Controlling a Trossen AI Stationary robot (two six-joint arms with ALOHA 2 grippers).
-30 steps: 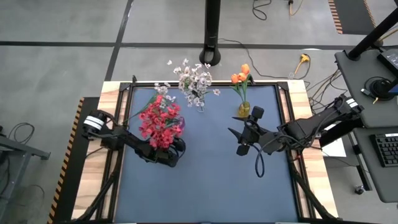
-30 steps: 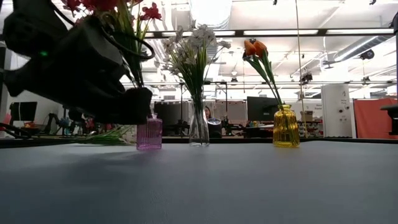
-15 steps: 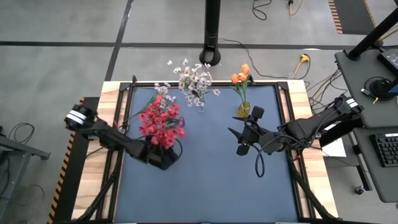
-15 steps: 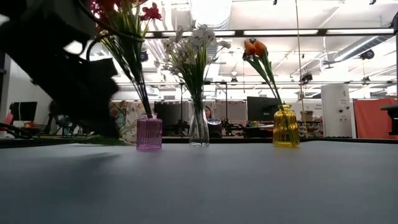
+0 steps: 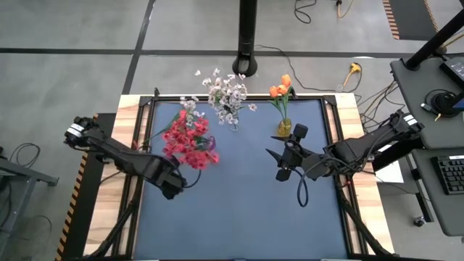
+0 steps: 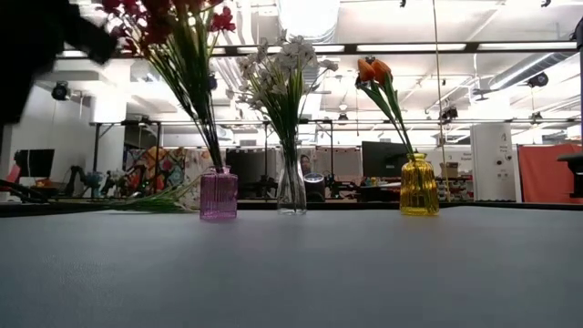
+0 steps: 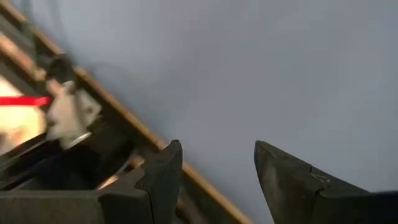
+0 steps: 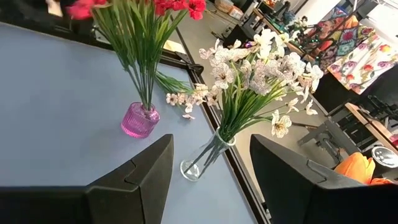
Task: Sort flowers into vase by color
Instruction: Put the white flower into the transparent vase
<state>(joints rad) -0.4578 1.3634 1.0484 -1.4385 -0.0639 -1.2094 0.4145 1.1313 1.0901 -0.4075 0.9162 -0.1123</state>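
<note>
Red flowers [image 5: 188, 141] stand with their stems in a pink vase [image 6: 219, 194]. The white-pale pink flowers [image 6: 282, 77] are in a clear vase [image 6: 291, 187], and the orange buds [image 6: 373, 70] are in a yellow vase [image 6: 419, 185]. One more white-pink spray [image 5: 181, 109] lies flat on the mat at the far left, behind the pink vase. My left gripper [image 5: 171, 187] is open over the mat, on the near left of the red flowers, and touches nothing. My right gripper [image 5: 275, 165] hangs open on the near side of the yellow vase [image 5: 283, 129].
The three vases stand in a row along the far edge of the blue-grey mat [image 5: 239, 217]. A wooden rim and black frame [image 5: 138, 116] run round the mat. A black post [image 5: 248, 36] rises behind the table. The mat's near half is bare.
My left gripper has drawn back from the red flowers toward the table's left edge and to the edge of the low view, where its dark bulk no longer hides the pink vase. The red flowers stay upright in that vase. The right arm has kept still.
</note>
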